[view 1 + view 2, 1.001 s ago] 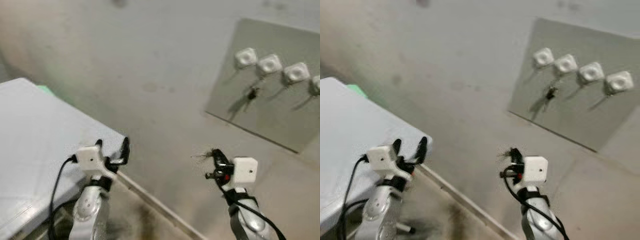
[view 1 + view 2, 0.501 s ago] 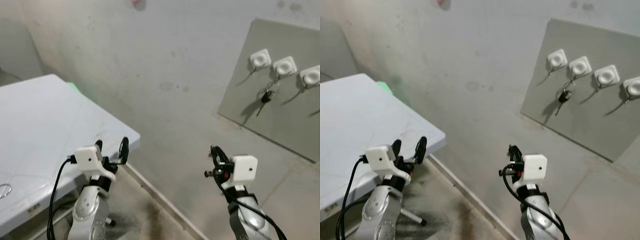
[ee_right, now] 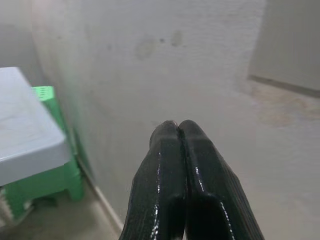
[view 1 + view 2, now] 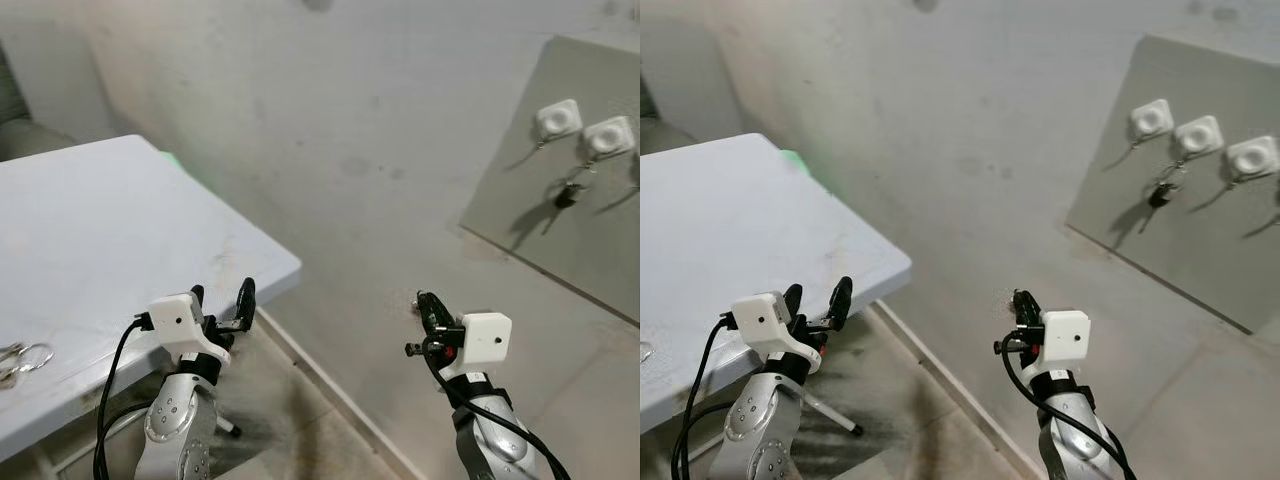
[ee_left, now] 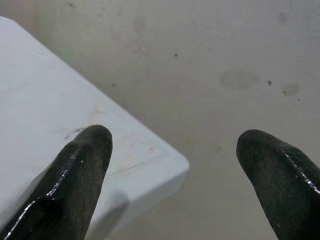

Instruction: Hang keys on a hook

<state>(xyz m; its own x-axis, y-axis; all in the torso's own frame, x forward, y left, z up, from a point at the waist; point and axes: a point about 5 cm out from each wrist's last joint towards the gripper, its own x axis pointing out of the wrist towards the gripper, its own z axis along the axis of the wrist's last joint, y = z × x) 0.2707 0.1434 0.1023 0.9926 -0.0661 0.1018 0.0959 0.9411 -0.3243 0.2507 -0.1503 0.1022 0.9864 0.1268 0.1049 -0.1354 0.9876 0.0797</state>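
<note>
Nearest the viewer, two silver arms reach forward side by side. Jaws of the left gripper (image 4: 222, 300) stand wide apart and hold nothing; they hover over the near corner of a white counter (image 4: 120, 230). Jaws of the right gripper (image 4: 424, 305) are pressed fully together, also with nothing between them, and they hang over bare floor in front of a grey wall.

At the far left edge of the counter lies a bunch of keys on rings (image 4: 20, 360), flat on the surface. It sits to the left of the left gripper and well apart from it, much nearer that arm than the right one. Its long axis seems to run roughly along the counter's near edge, though it is partly cut off by the picture edge.

Farther off, on the wall to the right, is a grey board (image 4: 1180, 180) with a row of white hooks (image 4: 1197, 135). One set of keys (image 4: 1164, 190) already hangs there.

No brand, label or writing can be read anywhere.
</note>
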